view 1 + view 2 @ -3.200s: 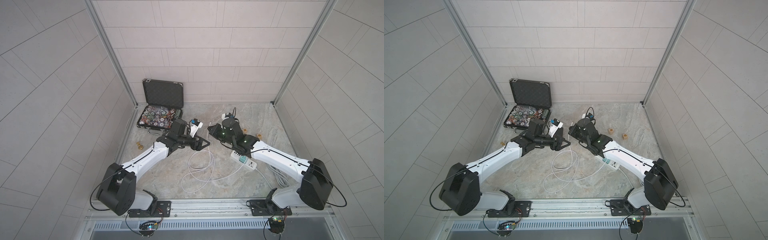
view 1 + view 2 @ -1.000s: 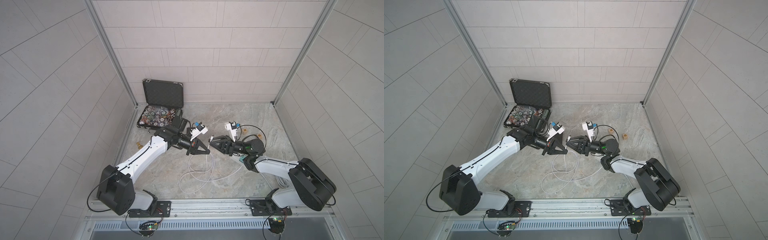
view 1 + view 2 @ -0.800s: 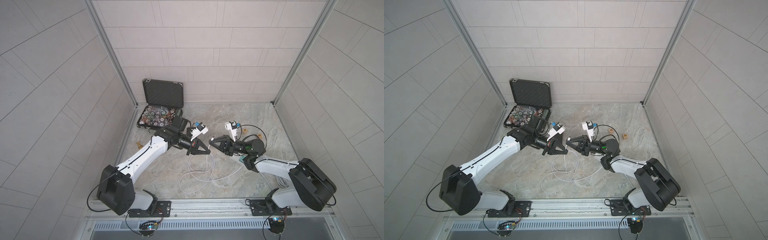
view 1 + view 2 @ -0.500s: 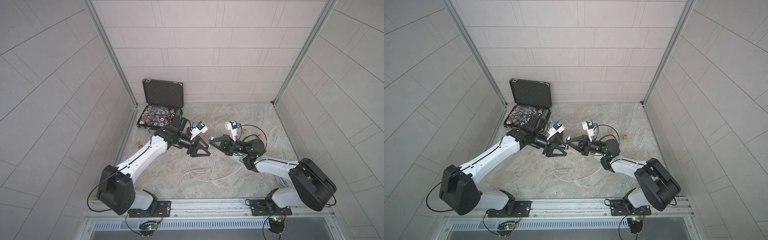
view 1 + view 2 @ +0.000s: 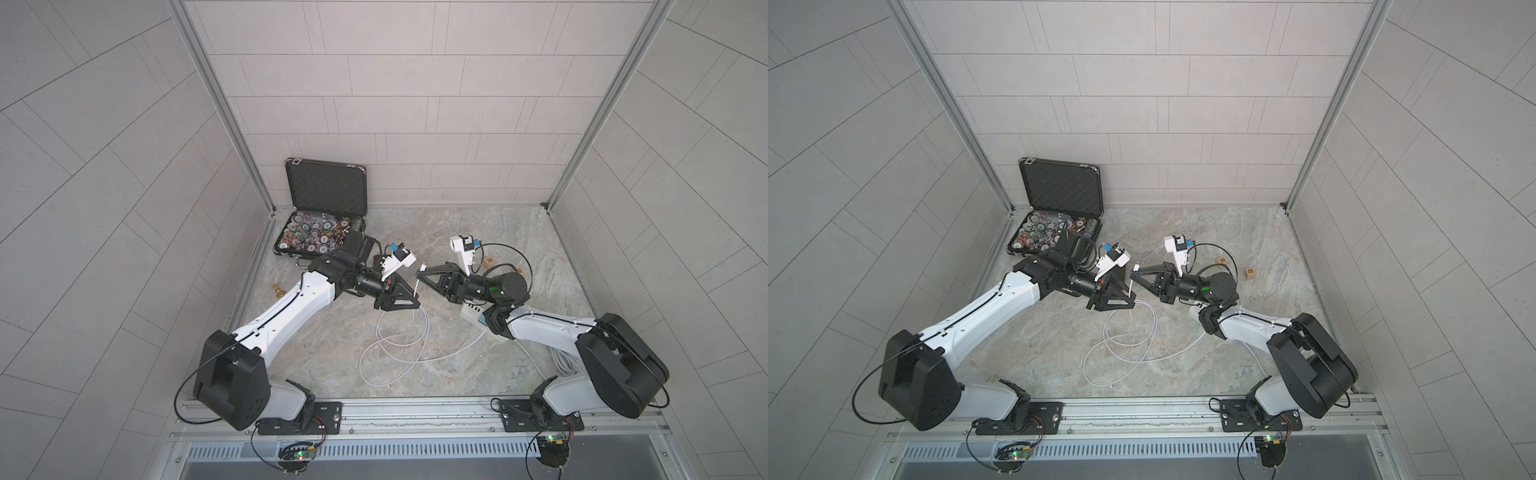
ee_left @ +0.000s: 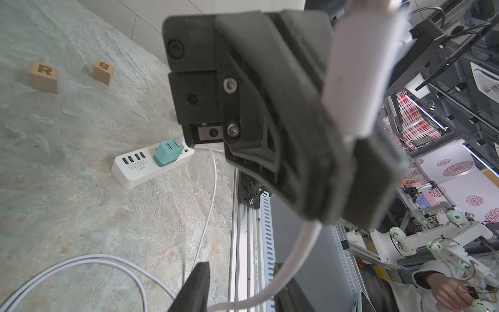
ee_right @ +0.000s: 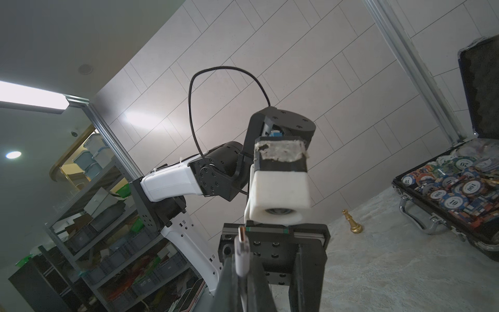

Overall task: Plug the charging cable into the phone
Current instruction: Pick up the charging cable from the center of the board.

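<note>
The charging cable's white plug sticks out of my right gripper, which is shut on it. In both top views the plug tip stands just above that gripper. From there the cord drops to loose loops on the table. My left gripper faces the right one, almost tip to tip. Its jaws are open, and the cord runs through the gap. The cable's teal adapter sits in a power strip. The phone is hidden.
The white power strip lies under the right arm. Two wooden letter blocks lie behind it. An open black case of poker chips stands at the back left. A gold chess piece stands near the left wall.
The left gripper has opened off the cable while the right gripper has closed on the plug end. Both arms have barely shifted over the last second.
</note>
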`<state>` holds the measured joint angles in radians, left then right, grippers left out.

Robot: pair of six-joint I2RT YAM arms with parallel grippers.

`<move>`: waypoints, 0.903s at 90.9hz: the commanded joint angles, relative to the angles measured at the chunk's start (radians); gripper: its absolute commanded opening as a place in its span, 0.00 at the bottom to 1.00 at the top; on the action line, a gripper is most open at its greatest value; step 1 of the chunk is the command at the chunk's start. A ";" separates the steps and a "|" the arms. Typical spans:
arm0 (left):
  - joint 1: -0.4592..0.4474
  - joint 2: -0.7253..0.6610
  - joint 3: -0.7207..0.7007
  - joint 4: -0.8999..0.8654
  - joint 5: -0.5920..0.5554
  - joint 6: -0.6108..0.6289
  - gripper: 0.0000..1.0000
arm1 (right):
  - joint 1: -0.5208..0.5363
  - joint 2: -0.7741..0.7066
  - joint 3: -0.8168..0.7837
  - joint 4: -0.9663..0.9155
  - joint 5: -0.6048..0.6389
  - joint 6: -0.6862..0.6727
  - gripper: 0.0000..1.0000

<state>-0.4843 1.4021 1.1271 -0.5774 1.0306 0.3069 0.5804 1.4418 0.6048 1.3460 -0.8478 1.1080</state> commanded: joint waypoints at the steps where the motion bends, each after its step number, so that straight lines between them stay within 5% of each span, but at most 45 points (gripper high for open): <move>1: 0.007 0.001 0.027 -0.026 -0.008 0.009 0.44 | -0.001 0.021 0.015 0.004 -0.006 0.004 0.07; 28: 0.029 -0.001 0.056 -0.079 -0.040 0.034 0.99 | -0.005 0.022 0.015 -0.170 -0.033 -0.104 0.03; 52: 0.219 -0.039 0.018 0.008 -0.082 -0.109 1.00 | -0.007 -0.165 0.070 -0.779 0.063 -0.460 0.01; 74: 0.237 -0.012 -0.007 0.092 -0.589 -0.340 1.00 | -0.007 -0.357 0.093 -1.225 0.292 -0.712 0.01; 82: 0.233 0.037 0.014 0.093 -0.674 -0.431 1.00 | -0.007 -0.395 0.096 -1.309 0.351 -0.751 0.00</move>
<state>-0.2443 1.3895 1.1378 -0.5171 0.5709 0.0338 0.5758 1.0897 0.6838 0.2775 -0.6266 0.5011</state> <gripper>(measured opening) 0.999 0.048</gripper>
